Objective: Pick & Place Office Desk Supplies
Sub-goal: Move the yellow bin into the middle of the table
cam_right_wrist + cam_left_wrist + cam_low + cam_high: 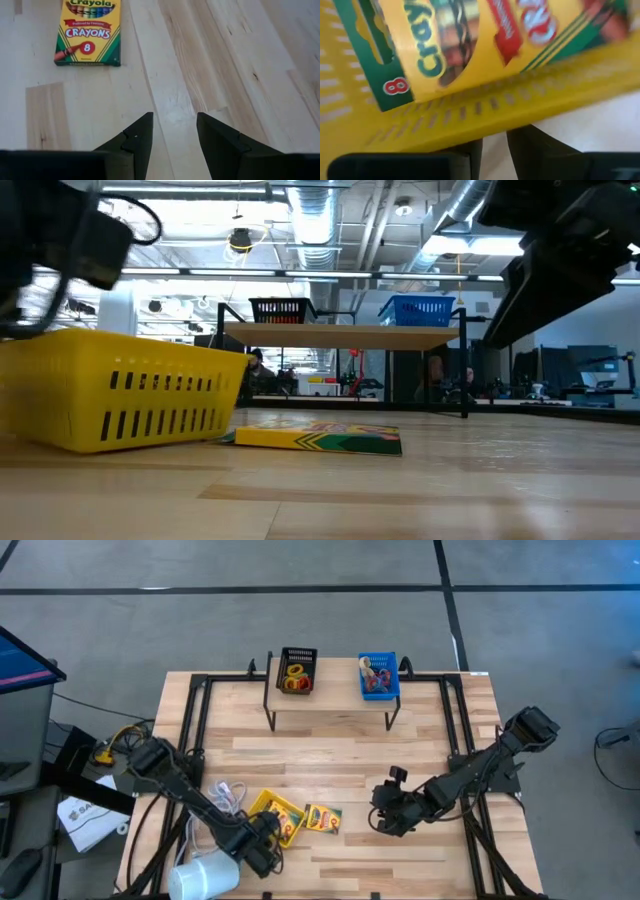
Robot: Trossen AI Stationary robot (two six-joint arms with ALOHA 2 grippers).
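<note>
At the desk's near left, the left tool (268, 848) pinches the slotted plastic wall of the yellow bin (277, 817), where a cardboard crayon box (470, 40) lies tilted, an "8" showing on its green edge. Beside the bin, a second crayon box (90, 31) lies flat on the pale wood planks, reading "Crayola CRAYONS 8". Facing it, the right tool (172, 131) hovers with empty, parted fingers.

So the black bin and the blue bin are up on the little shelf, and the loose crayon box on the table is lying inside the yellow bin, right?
Not quite. The black bin and blue bin are on the shelf, but the loose crayon box lies flat on the table beside the yellow bin, not inside it. The high view shows this.
</note>
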